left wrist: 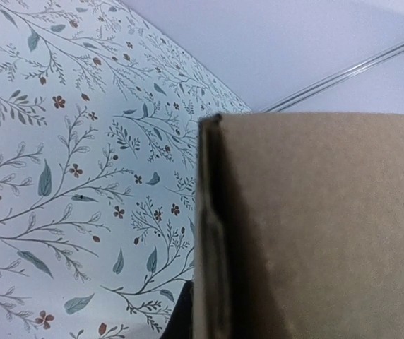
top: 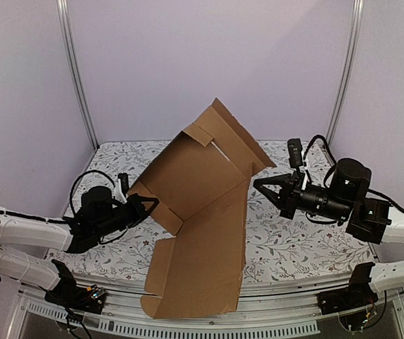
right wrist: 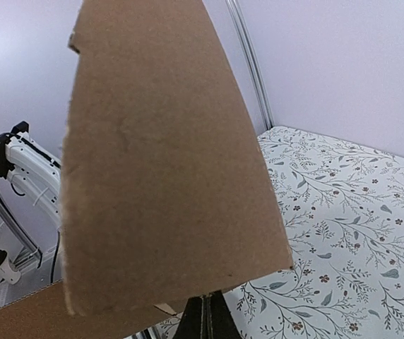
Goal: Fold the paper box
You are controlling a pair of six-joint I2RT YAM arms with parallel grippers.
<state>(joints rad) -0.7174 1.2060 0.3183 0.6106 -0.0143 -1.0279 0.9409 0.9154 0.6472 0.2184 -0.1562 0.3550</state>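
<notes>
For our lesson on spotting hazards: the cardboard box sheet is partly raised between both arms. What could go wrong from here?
The left gripper appears to pinch only a thin edge of the paper box; it may slip or tear. Its near end overhangs the table edge, so it might slide off.

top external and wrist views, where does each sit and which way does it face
Top external: above and behind the arms, looking down on the table; shows left gripper and right gripper at the paper box.
Left wrist: on the left arm, facing box edge and table; finger sliver shows.
Right wrist: faces left past the box; own fingertips, left arm show.
All share the box.
</notes>
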